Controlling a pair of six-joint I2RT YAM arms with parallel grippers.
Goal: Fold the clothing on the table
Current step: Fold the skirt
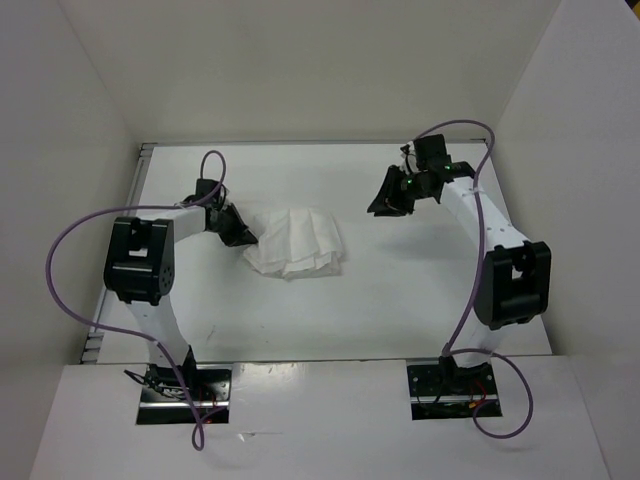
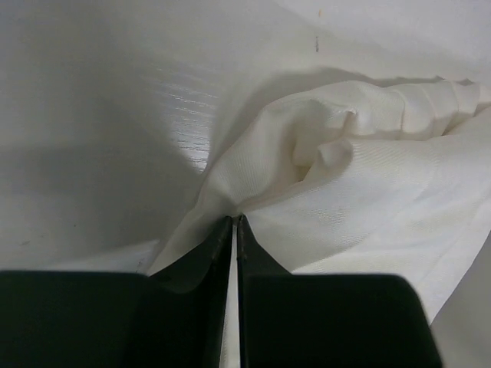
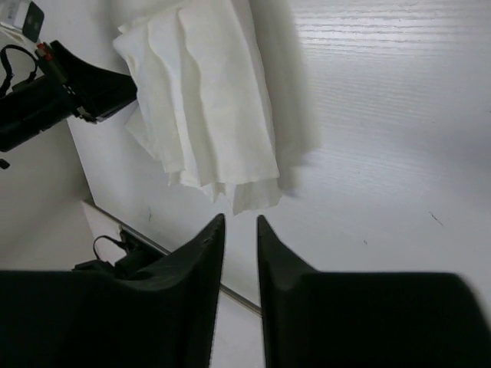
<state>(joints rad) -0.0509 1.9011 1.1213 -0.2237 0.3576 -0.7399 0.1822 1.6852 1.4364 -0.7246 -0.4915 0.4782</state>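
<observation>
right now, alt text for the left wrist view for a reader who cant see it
The left gripper is pinched shut on an edge of the clothing, white fabric that bunches into soft folds up and to the right. The glossy white table fills the left of the view.

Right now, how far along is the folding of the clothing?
Partly done: the clothing lies gathered in several layers, but rumpled. In hand: the left gripper pinches its left edge, while the right gripper hangs empty, apart from it. Left to do: a neat final fold.
</observation>
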